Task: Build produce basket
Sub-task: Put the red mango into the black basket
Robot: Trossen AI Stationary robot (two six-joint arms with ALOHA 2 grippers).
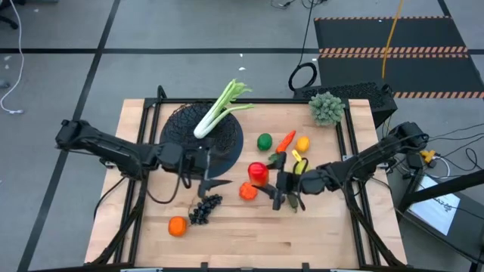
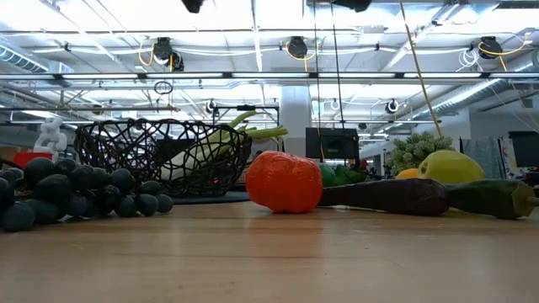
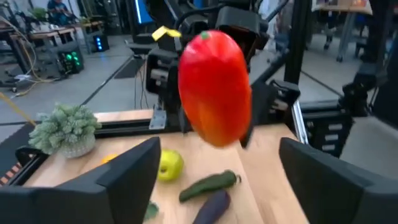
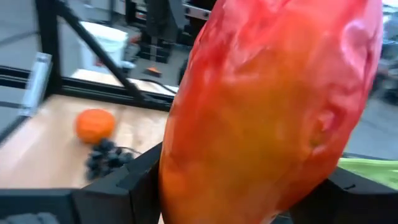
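The red-yellow mango [image 1: 258,172] is up in the air between the two grippers, above the table's middle. My right gripper [image 1: 275,183] is shut on it; my left gripper [image 1: 214,181] is open and faces it from the left, its fingers [image 3: 127,177] standing apart short of the mango [image 3: 214,87]. The black wire basket [image 1: 198,134] sits at the far left with the pale-green leafy stalk [image 1: 219,109] lying in it, leaves over the far rim. Grapes [image 1: 204,209] and an orange [image 1: 177,226] lie near the front. My right gripper pinches the mango between its two fingers [image 4: 140,183], on the sides of its lower half [image 4: 186,186]. The fingers come about level from the table's right. The mango stands upright, long axis vertical, lifted clear of the table.
Under the mango lie a red-orange fruit [image 1: 248,191], the eggplant [image 2: 387,195] and the cucumber [image 2: 493,198]. Green apple [image 1: 264,141], carrot [image 1: 285,140] and lemon [image 1: 302,143] lie farther back. The grey-green frilly clump [image 1: 327,108] stands at the far right corner. Bare wood lies along the near edge.
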